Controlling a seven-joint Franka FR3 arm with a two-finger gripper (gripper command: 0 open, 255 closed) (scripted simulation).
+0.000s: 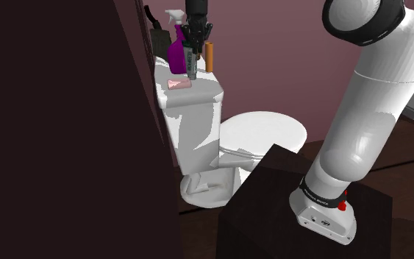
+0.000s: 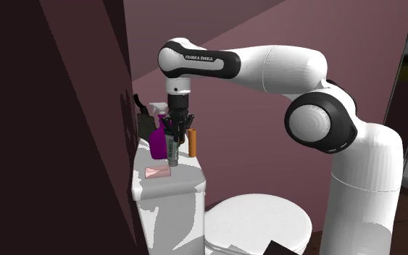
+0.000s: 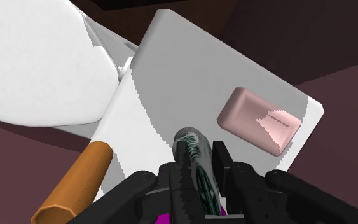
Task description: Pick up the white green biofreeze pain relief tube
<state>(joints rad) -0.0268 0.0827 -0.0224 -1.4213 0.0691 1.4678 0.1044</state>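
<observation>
A slim tube with a dark green and white pattern and a grey cap hangs upright, cap down, between my black fingers. My gripper is shut on it. In the shoulder view the gripper points straight down over the white toilet tank lid, and the tube ends just above that lid. The second exterior view shows the gripper with the tube over the lid.
A purple spray bottle stands close beside the tube. An orange cylinder stands on the lid's other side. A pink soap bar lies flat near the lid's edge. A dark wall adjoins the tank. The toilet seat lies below.
</observation>
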